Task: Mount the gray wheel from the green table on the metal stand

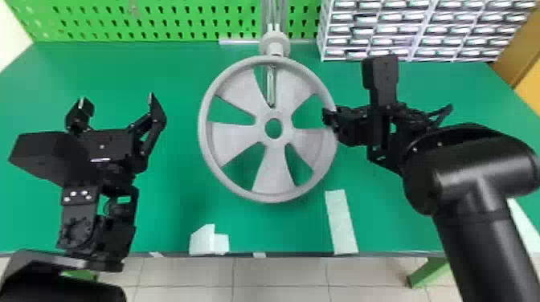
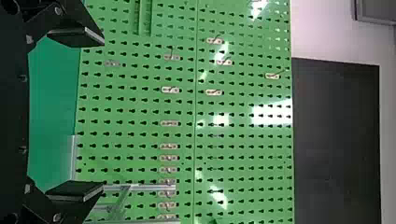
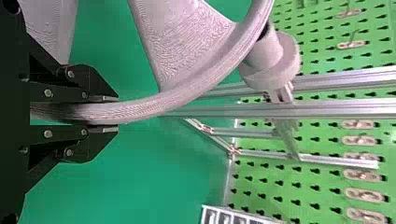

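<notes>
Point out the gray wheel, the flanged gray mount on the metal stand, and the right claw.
Gray wheel (image 1: 274,141): head view, ring around its center hole.
Flanged gray mount (image 3: 288,58): right wrist view, wide flange.
Right claw (image 3: 110,114): right wrist view, midway between fingertips, at the gripped rim.

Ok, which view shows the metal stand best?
Right wrist view: the metal stand shows its rails and gray hub. The head view has it partly behind the gray wheel; the left wrist view, some bars.
</notes>
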Available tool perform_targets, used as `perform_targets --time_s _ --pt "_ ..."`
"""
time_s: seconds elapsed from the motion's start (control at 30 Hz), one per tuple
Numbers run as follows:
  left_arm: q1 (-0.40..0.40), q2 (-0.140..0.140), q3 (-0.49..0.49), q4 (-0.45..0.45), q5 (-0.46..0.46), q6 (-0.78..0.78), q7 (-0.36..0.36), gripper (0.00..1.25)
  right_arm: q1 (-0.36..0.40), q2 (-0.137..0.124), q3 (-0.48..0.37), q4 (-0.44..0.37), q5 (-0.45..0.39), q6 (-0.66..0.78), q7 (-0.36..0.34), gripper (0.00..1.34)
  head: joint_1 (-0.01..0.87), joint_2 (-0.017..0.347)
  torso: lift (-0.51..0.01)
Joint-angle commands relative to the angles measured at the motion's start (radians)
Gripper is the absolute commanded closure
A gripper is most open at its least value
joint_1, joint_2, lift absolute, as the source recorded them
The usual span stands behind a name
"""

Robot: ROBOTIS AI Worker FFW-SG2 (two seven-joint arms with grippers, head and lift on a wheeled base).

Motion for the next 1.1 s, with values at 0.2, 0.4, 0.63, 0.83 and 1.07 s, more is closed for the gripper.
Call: perform_targets --time_s 0.2,0.4,0.63,0.83,1.07 --pt "0.002 0.0 -0.022 0.0 0.006 0.003 0.002 0.19 0.039 0.005 -0.008 -0.032 0.028 -0.126 -0.006 1.11 0.867 0.052 -0.1" --pt "0.004 0.0 -0.032 -0.002 0.009 0.005 0.002 0.19 0.063 0.014 -0.014 -0.032 0.046 -0.227 -0.023 1.11 0.867 0.052 -0.1" --pt "0.002 0.0 -0.025 0.0 0.003 0.025 0.002 0.19 0.096 0.023 -0.02 -0.03 0.071 -0.342 -0.067 1.11 0.867 0.052 -0.1" --pt "0.004 0.002 -0.023 0.003 -0.001 0.033 0.002 0.19 0.114 0.026 -0.022 -0.02 0.092 -0.422 -0.096 1.11 0.867 0.052 -0.1" --pt "0.002 0.002 -0.026 0.005 -0.006 0.033 0.002 0.19 0.134 0.035 -0.02 -0.004 0.112 -0.494 -0.13 1.11 0.867 0.052 -0.1"
